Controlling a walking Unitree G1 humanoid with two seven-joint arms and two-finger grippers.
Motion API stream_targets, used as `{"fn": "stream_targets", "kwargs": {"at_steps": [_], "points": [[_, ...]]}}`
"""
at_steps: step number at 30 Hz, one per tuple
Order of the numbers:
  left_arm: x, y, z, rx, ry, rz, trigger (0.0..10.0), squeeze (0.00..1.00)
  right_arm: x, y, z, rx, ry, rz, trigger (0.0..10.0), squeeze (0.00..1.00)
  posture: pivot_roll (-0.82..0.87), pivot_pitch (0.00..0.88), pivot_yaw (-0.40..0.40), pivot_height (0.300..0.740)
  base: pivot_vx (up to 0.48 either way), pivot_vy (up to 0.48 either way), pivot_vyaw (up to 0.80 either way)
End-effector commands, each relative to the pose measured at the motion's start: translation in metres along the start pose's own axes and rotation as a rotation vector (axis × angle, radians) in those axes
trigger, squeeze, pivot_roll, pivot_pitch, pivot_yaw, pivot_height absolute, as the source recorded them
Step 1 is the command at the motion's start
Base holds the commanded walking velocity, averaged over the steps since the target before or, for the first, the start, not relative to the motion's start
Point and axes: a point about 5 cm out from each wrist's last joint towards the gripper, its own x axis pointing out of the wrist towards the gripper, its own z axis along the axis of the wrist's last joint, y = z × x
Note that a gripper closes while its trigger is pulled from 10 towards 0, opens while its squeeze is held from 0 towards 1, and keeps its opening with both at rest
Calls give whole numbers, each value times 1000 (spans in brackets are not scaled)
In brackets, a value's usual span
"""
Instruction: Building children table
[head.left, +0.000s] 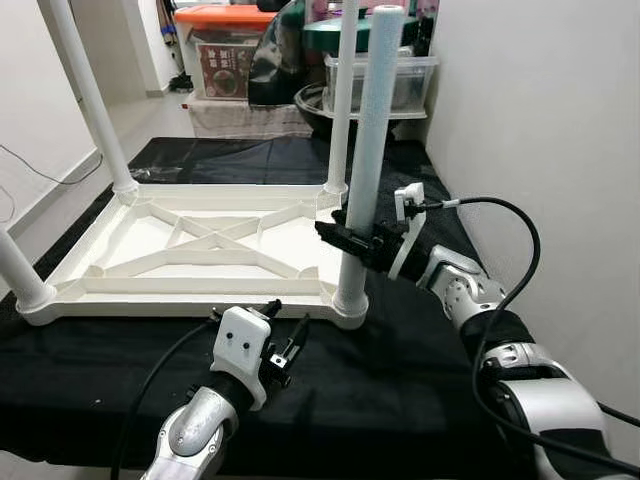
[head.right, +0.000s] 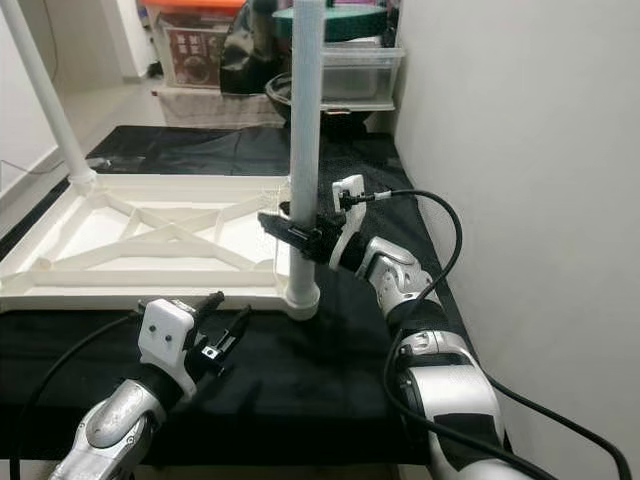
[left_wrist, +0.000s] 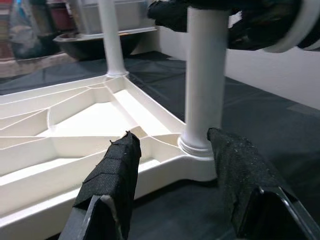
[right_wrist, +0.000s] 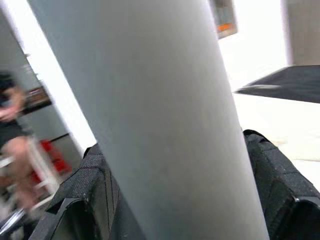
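White tabletop (head.left: 190, 245) upside down on black-draped surface (head.left: 400, 370), legs pointing up. Near-right corner leg (head.left: 368, 150) upright in its socket, pinched at mid-height by right pincer (head.left: 352, 236), fingers (right_wrist: 272, 170) pressed on either side. Left pincer (head.left: 285, 340) low over the cloth, just before the tabletop's near edge, beside that leg's base; fingers (left_wrist: 117, 170) spread, holding nothing. Storage boxes (head.left: 225, 40) behind, by the wall.

1. A home room used for storage: plain white walls (head.left: 520, 110) and a tiled floor (head.left: 140, 115).
2. Beyond the black-draped tabletop (head.left: 400, 380), stacked plastic storage bins (head.left: 385, 80), an orange-lidded box (head.left: 222, 45) and bags sit crowded together.
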Motion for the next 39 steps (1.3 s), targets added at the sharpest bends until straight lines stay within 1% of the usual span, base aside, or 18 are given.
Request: {"fn": "stream_targets", "kwargs": {"at_steps": [1,5,6,7,8,15,18,21,22,23,24,25,27,32,33,35,36,39], "points": [[0,0,-4,13,17,2,10000,0,5,7,-1,-5,24,100,10000,0,-56,0,-22,740,0,0,0],[-1,1,-3,14,16,5,10000,0,8,16,-3,-5,82,252,10000,0,-47,0,-28,740,0,0,0],[-1,1,-2,14,16,6,10000,0,10,18,-5,-4,98,281,4784,0,-47,0,-28,740,0,0,0],[-1,1,-2,14,16,6,10000,0,10,18,-5,-4,98,281,4784,0,-47,0,-28,740,0,0,0],[-1,1,-2,14,16,6,10000,0,10,19,-6,0,110,304,0,0,-47,0,-28,740,0,0,0],[-1,2,-2,14,16,10,10000,0,20,19,-17,-40,149,232,0,0,-46,0,-31,740,0,0,0],[-1,2,-2,14,15,9,10000,0,25,10,-18,-83,134,48,0,0,-46,0,-31,740,0,0,0],[-1,2,-3,13,17,9,10000,0,28,-9,-12,-118,79,-323,0,0,-53,0,-29,740,0,0,0],[-1,1,-3,13,17,8,10000,0,23,-21,-7,-104,37,-565,0,0,-53,0,-29,740,0,0,0],[-1,1,-3,13,17,8,10000,0,23,-21,-7,-104,37,-565,0,0,-53,0,-29,740,0,0,0],[-1,1,-3,13,18,7,10000,0,19,-26,-6,-101,22,-673,0,0,-53,0,-29,740,0,0,0],[-1,1,-3,12,19,4,10000,0,2,-38,-2,-127,-1,-941,0,0,-53,0,-29,740,0,0,0],[-1,0,-4,11,19,3,10000,0,-11,-44,0,-133,-19,-1107,0,0,-53,0,-29,740,0,0,0],[-1,0,-4,10,19,3,10000,0,-19,-47,1,-152,-28,-1204,0,0,-53,0,-29,740,0,0,0],[-1,1,-3,10,19,4,10000,0,-27,-48,-2,-138,-49,-1314,0,0,-53,0,-29,740,0,0,0],[-1,1,-3,10,19,4,10000,0,-27,-48,-2,-138,-49,-1314,0,0,-53,0,-29,740,0,0,0],[-1,1,-3,11,18,4,10000,0,-32,-47,-8,-115,-56,-1405,0,0,-53,0,-29,740,0,0,0],[-1,1,-4,11,19,4,10000,0,-24,-42,-20,-70,-59,-1440,0,0,-57,0,-24,740,0,0,0]]}}
